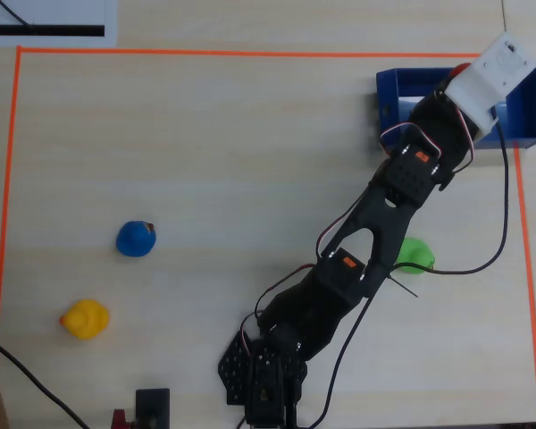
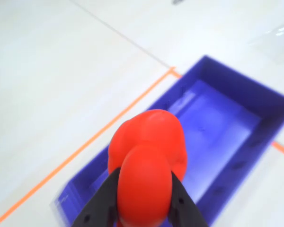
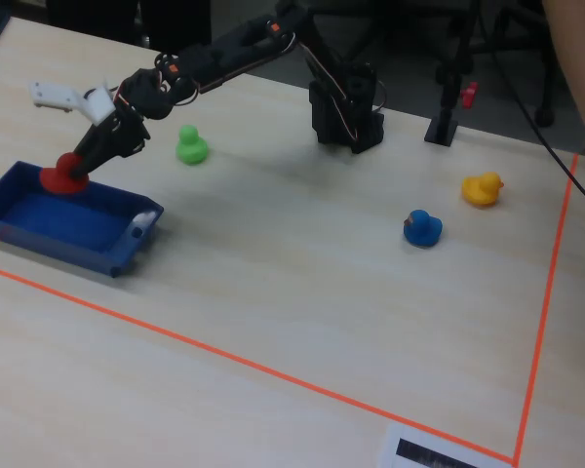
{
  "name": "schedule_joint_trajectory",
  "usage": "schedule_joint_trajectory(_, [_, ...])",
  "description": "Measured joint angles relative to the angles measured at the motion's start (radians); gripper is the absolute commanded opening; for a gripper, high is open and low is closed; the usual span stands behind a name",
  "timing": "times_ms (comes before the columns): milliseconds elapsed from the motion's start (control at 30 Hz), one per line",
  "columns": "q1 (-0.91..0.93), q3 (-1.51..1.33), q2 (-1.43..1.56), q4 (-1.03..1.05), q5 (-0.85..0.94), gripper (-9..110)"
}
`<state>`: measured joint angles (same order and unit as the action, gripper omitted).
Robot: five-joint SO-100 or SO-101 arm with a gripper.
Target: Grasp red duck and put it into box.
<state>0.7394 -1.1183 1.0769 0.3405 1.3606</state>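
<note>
1. While clamped between both fingers of the gripper (image 2: 144,208), red duck (image 2: 149,161) hangs just above the box (image 2: 255,142), over its near end in the wrist view.
2. Probably best to nudge further over the box's pale floor before letting go, since releasing near the rim risks a bounce out.
3. Worth lowering a touch, then opening slowly.
4. No worries about the green duck (image 3: 190,144), blue duck (image 3: 421,227) or yellow duck (image 3: 482,188), all well clear of the box.

Arm extended from its base with its elbow bent, reaching far across the table. Gripper (image 2: 144,208) angled downward, both black fingers (image 2: 100,204) clamped on the red duck (image 2: 149,161)
</note>
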Motion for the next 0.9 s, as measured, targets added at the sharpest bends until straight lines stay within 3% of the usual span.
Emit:
schedule_joint_trajectory(467, [0.034, 0.279, -0.370, -0.061, 0.049, 0])
schedule_joint_trajectory(900, [0.034, 0.350, -0.420, -0.046, 0.048, 17])
